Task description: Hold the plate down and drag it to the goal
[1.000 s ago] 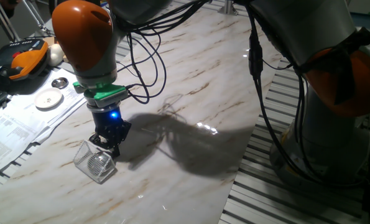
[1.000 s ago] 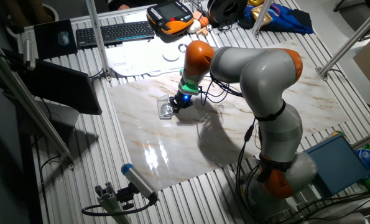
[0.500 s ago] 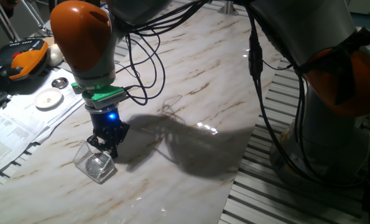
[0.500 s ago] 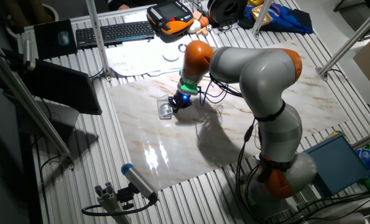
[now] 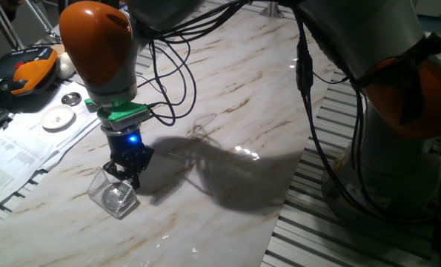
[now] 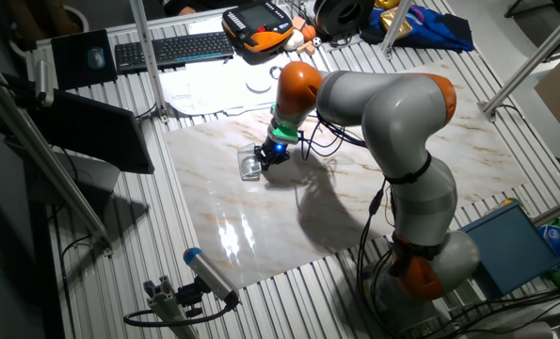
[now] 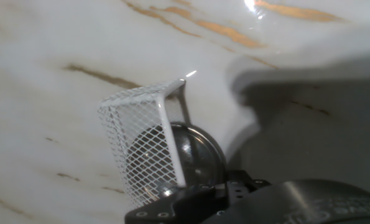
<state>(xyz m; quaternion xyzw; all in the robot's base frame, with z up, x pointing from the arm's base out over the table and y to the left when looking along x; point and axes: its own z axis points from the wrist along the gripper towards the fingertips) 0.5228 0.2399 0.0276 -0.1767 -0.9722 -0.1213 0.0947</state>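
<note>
The goal is a small see-through mesh box (image 5: 111, 194) with thin white edges, lying on the marble table (image 5: 227, 111). It also shows in the other fixed view (image 6: 249, 166) and the hand view (image 7: 141, 149). The plate (image 7: 197, 152) is a dark shiny round dish. It lies partly inside the box and shows through the mesh in one fixed view (image 5: 117, 195). My gripper (image 5: 128, 175) points steeply down at the box's right side, fingers together, tips on or just above the plate. In the other fixed view the gripper (image 6: 265, 158) stands beside the box.
A white round disc (image 5: 58, 117) and a small flat silver dish (image 5: 71, 98) lie on papers at the left. An orange pendant (image 5: 29, 70) is behind them. A keyboard (image 6: 157, 49) lies beyond the table. Black cables (image 5: 172, 70) hang by the arm.
My gripper shifted slightly left toward the mesh box a second ago. It has stayed still since, and the box has not moved.
</note>
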